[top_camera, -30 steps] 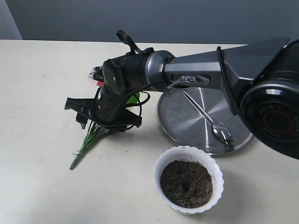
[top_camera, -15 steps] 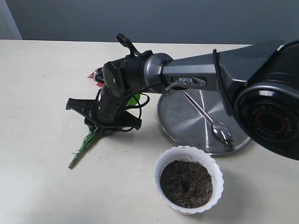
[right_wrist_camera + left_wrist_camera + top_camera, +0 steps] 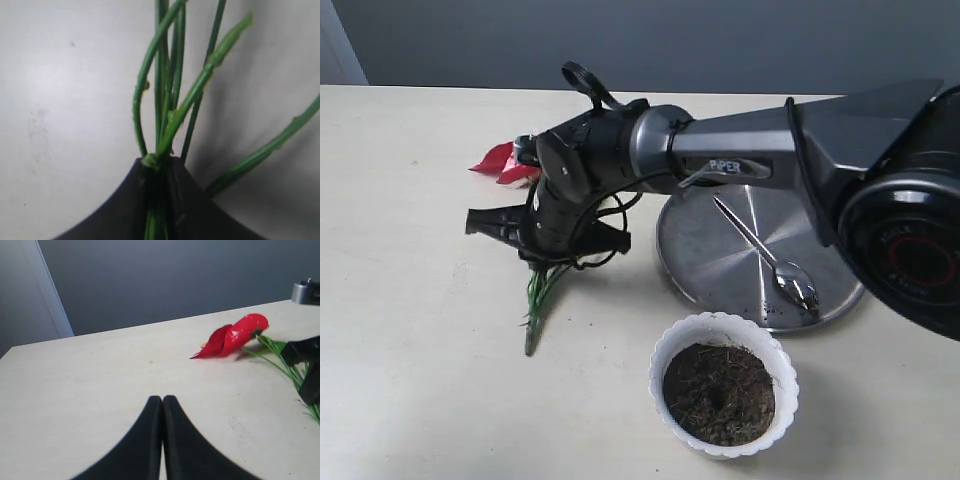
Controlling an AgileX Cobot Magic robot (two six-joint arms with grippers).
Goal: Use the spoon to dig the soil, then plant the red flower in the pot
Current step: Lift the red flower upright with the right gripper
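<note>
The pot (image 3: 720, 320) sits on a cream table (image 3: 410, 400), grey wall (image 3: 720, 40) behind.

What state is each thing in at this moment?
right hand, shut on the red flower stems.
red flower, held by its stems, not yet planted.
left hand, shut, empty.
spoon, lying unheld on the steel plate.
steel plate, flat on the table.
pot, upright, holding soil.
soil, dented in the middle, no flower in it.
</note>
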